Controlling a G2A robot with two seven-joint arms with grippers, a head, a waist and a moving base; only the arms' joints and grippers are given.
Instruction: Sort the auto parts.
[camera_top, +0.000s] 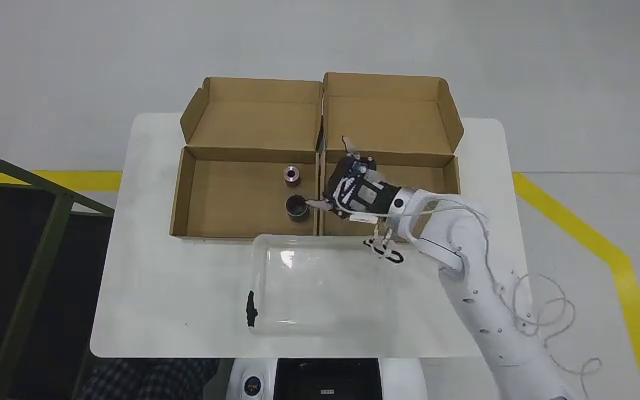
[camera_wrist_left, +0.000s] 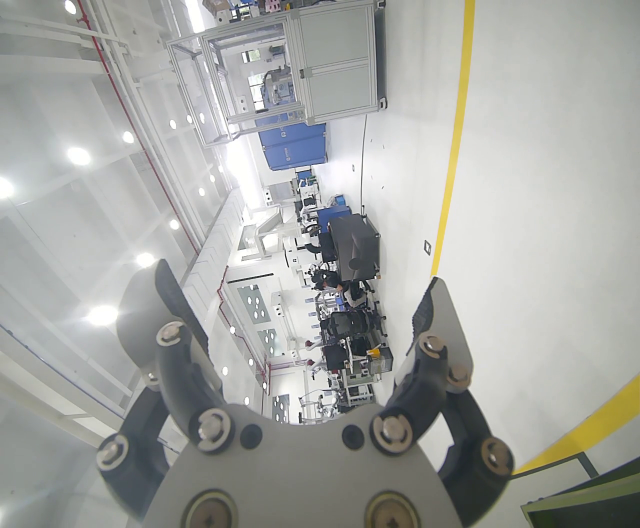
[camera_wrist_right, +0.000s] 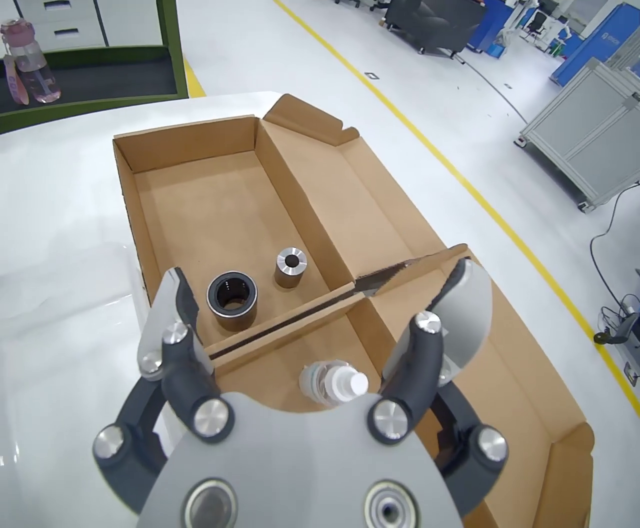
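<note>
brown cardboard box (camera_wrist_right: 200, 200) | black steel ring sleeve (camera_wrist_right: 232, 300) | silver-grey metal cylinder (camera_wrist_right: 291, 267) | clear white-capped plastic bottle (camera_wrist_right: 332, 382) | white table (camera_top: 150, 250) | yellow floor stripe (camera_top: 95, 181)

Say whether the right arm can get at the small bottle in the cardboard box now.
Probably yes: the right gripper hangs open directly over the small bottle, with nothing between them.

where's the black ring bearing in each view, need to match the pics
top view: black ring bearing in the left cardboard box, by the wall toward the right box.
right wrist view: bearing just past the open right end effector.
left wrist view: faces the hall, not the table.
shared landmark: small steel bushing beside it.
</note>
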